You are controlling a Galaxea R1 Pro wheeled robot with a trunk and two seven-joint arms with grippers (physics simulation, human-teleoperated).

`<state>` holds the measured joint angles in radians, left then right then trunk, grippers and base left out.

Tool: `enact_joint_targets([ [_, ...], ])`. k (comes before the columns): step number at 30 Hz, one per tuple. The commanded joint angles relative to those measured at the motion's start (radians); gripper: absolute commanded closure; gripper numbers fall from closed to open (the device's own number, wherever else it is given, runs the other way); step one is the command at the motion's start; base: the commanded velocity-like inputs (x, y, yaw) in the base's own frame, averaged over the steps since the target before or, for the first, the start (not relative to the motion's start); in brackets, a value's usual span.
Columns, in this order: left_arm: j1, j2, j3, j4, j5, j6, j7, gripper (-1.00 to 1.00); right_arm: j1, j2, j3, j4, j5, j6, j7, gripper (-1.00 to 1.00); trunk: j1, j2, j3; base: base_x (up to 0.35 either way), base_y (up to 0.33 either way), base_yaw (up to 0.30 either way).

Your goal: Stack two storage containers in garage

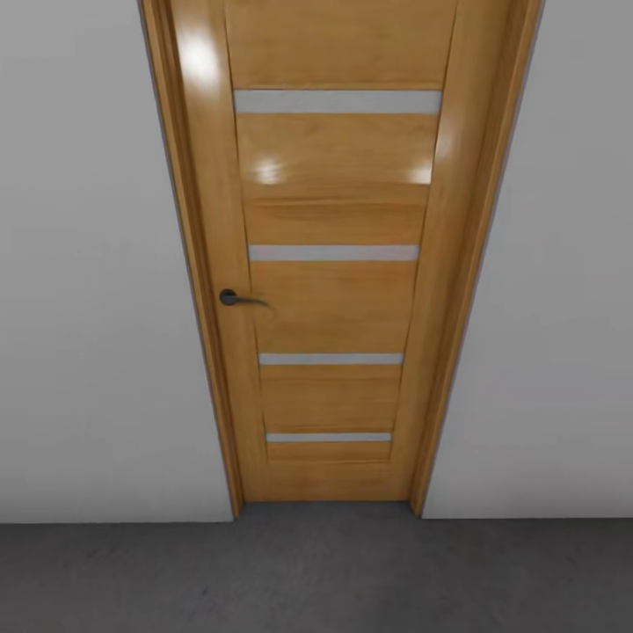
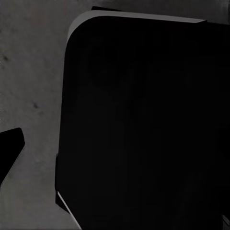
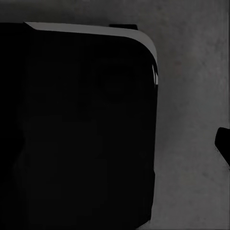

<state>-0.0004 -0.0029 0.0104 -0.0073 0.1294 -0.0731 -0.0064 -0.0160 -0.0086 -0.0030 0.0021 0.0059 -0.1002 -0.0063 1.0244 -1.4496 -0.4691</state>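
The storage containers are out of view. In the head view I face a closed wooden door point(image 1: 334, 264) set in a pale grey wall point(image 1: 97, 308). Dark grey concrete floor point(image 1: 316, 580) runs along the bottom, as in the garage. In the left wrist view, a large black rounded body point(image 2: 143, 124) hangs over mottled concrete floor point(image 2: 28, 72), and a dark fingertip point(image 2: 9, 153) pokes in at the edge. The right wrist view shows the same black body point(image 3: 76, 129) over the floor point(image 3: 191, 96), with a dark fingertip point(image 3: 224, 143) at its edge. Nothing is seen held.
The door has several frosted horizontal strips and a dark lever handle point(image 1: 236, 299) on its left side. Its wooden frame point(image 1: 189, 264) meets the floor close ahead. Grey wall point(image 1: 545, 352) continues to the right of the door.
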Motion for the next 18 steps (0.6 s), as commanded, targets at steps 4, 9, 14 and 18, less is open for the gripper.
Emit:
enact_joint_targets([
  [4,0.0,0.0,0.0,0.0,0.009,-0.002,-0.001,-1.0,-0.001,0.001,-0.001,0.001,-0.001,0.0,0.0,-1.0,0.001,0.0,-0.001,0.318,0.0,0.0],
  [9,0.0,0.0,0.0,0.0,0.009,-0.002,-0.001,-1.0,-0.001,0.0,0.0,0.001,0.0,0.001,0.0,-1.0,0.001,0.0,-0.001,0.311,0.0,0.0],
  [14,0.0,0.0,0.0,0.0,0.009,-0.002,-0.001,-1.0,-0.001,-0.001,-0.001,0.001,-0.001,0.001,0.0,-1.0,0.001,0.0,-0.001,0.269,0.0,0.0],
  [18,0.0,0.0,0.0,0.0,0.009,-0.002,0.0,-1.0,-0.001,-0.001,0.0,0.001,-0.001,0.001,0.0,-1.0,0.001,0.0,-0.001,0.248,0.0,0.0],
])
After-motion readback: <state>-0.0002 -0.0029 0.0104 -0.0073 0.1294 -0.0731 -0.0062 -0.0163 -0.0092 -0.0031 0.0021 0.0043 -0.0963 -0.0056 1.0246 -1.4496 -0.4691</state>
